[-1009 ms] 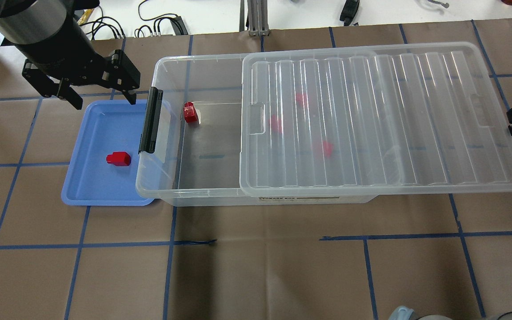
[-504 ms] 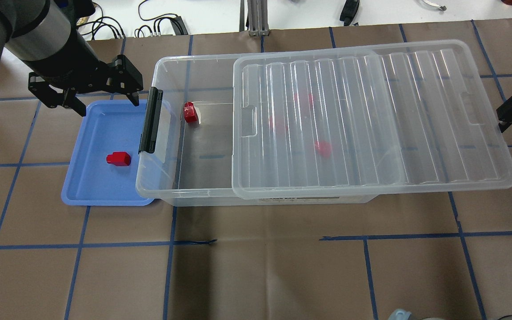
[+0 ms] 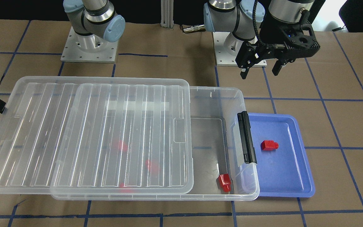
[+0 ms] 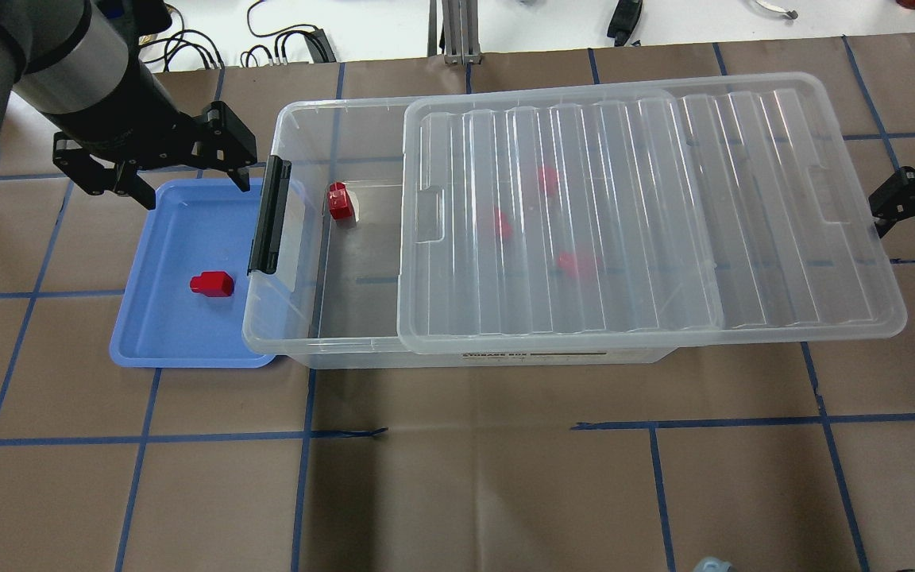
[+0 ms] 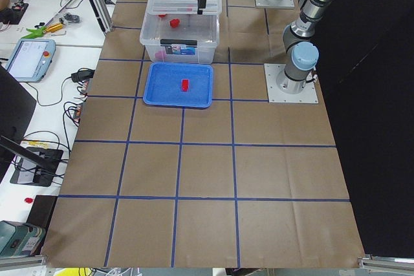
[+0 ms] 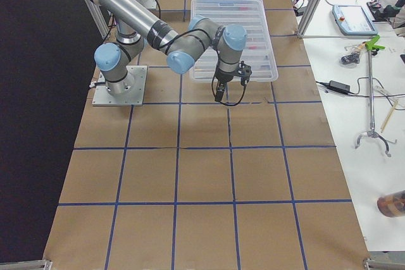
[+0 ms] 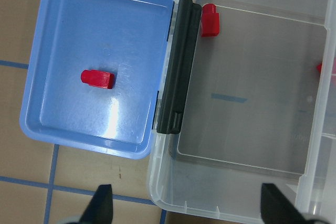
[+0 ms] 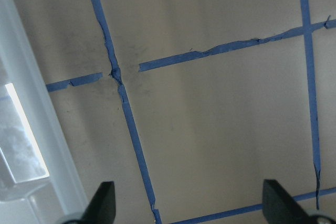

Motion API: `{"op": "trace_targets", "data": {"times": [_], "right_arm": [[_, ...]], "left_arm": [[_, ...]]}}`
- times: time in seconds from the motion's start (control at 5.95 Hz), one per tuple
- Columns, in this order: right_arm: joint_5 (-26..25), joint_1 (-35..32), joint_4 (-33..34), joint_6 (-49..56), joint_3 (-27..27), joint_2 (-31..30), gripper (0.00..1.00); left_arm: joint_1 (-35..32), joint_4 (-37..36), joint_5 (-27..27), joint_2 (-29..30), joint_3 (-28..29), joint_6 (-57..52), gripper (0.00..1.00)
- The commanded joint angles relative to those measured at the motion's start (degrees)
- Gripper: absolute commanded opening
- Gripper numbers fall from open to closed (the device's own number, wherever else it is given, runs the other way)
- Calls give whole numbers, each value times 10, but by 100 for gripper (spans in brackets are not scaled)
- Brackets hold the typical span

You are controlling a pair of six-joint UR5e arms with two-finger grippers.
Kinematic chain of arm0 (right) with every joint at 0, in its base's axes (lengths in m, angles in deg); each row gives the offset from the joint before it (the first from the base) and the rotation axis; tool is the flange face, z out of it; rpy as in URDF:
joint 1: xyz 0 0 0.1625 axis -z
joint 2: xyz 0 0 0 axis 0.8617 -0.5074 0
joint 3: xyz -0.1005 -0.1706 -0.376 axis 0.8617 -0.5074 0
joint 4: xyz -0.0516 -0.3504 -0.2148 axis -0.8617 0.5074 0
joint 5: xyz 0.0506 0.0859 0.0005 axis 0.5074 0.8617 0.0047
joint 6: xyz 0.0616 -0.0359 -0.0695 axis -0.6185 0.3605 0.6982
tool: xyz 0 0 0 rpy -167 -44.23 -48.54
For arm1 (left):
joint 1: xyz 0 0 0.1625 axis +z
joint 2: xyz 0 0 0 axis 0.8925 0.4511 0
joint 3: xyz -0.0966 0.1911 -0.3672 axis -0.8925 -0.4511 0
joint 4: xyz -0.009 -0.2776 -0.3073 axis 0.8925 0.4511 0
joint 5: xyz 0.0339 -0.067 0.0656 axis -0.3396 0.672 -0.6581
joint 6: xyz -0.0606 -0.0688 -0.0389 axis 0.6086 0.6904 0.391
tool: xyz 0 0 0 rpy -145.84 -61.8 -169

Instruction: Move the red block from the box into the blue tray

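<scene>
One red block [image 4: 211,284] lies in the blue tray [image 4: 171,238], also seen in the left wrist view [image 7: 97,78]. Another red block [image 4: 340,201] sits in the uncovered end of the clear box [image 4: 299,127], near its far wall. Three more show blurred under the ribbed lid [image 4: 648,214], which covers most of the box. My left gripper [image 4: 187,187] is open and empty, above the tray's far edge. My right gripper [image 4: 914,202] is open and empty at the lid's right end; its wrist view [image 8: 189,208] shows only paper and the lid's edge.
The box's black latch bar [image 4: 269,214] overhangs the tray's right rim. The lid sticks out past the box's right end. Brown paper with blue tape lines covers the table [image 4: 457,477]. Cables and tools lie beyond the far edge [image 4: 283,40].
The lid has slid left over the box, covering more of the opening. My right gripper followed it left at its right end. My left gripper shifted slightly and stays open.
</scene>
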Motion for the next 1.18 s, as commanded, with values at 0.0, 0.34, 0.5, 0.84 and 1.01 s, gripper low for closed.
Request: {"op": "trace_targets", "data": {"times": [0.0, 0.34, 0.5, 0.84, 1.01], "right_arm": [[2, -2, 2, -19, 40, -34, 100], [19, -3, 0, -44, 54, -41, 100], [20, -3, 0, -45, 55, -42, 100], [32, -4, 0, -71, 79, -49, 100], [32, -14, 1, -75, 81, -52, 100]], "left_arm": [[0, -1, 0, 2, 1, 0, 98], [0, -1, 0, 2, 0, -1, 99], [0, 0, 0, 1, -1, -2, 99], [0, -1, 0, 2, -1, -2, 99], [0, 0, 1, -2, -1, -2, 99]]}}
